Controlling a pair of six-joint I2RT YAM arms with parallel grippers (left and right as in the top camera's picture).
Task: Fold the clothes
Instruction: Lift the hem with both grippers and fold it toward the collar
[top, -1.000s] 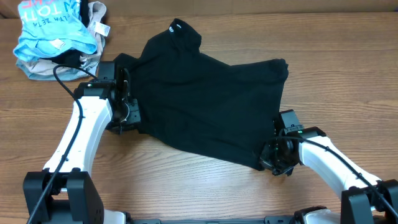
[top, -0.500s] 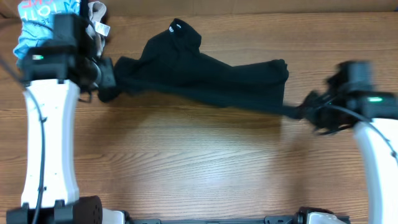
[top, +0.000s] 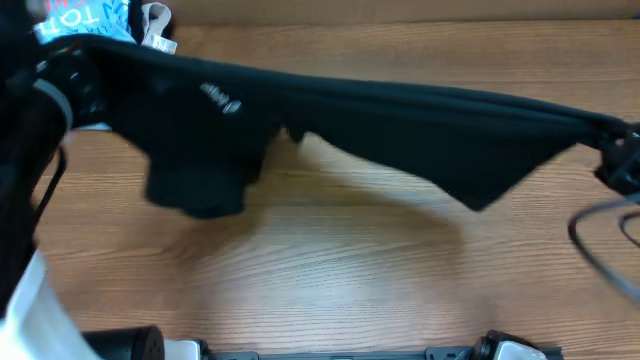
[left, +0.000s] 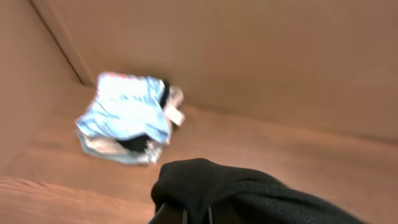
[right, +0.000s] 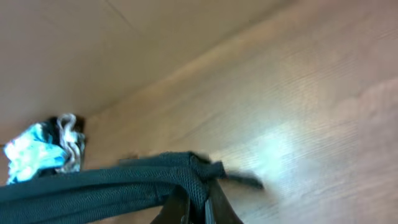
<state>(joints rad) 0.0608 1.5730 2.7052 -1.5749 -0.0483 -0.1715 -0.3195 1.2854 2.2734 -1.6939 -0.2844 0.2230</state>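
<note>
The black T-shirt (top: 340, 115) hangs high above the table, stretched tight between both arms, close to the overhead camera. A white logo print (top: 222, 97) shows on it. One part droops at the left and a point hangs at the right. My left gripper (left: 196, 216) is shut on a bunched corner of the black T-shirt (left: 249, 193). My right gripper (right: 199, 208) is shut on the other corner of the T-shirt (right: 118, 186). In the overhead view the left arm (top: 35, 120) is blurred at the left edge and the right arm (top: 620, 165) at the right edge.
A pile with a light-blue garment with white lettering (top: 85, 20) and a beige garment (top: 155, 20) lies at the table's back left corner; it also shows in the left wrist view (left: 127, 118). A brown wall runs along the table's far edge (top: 400, 10).
Both arms have lifted the T-shirt off the table and pulled it wide apart. It lay spread on the wood before and now hangs stretched in the air.
</note>
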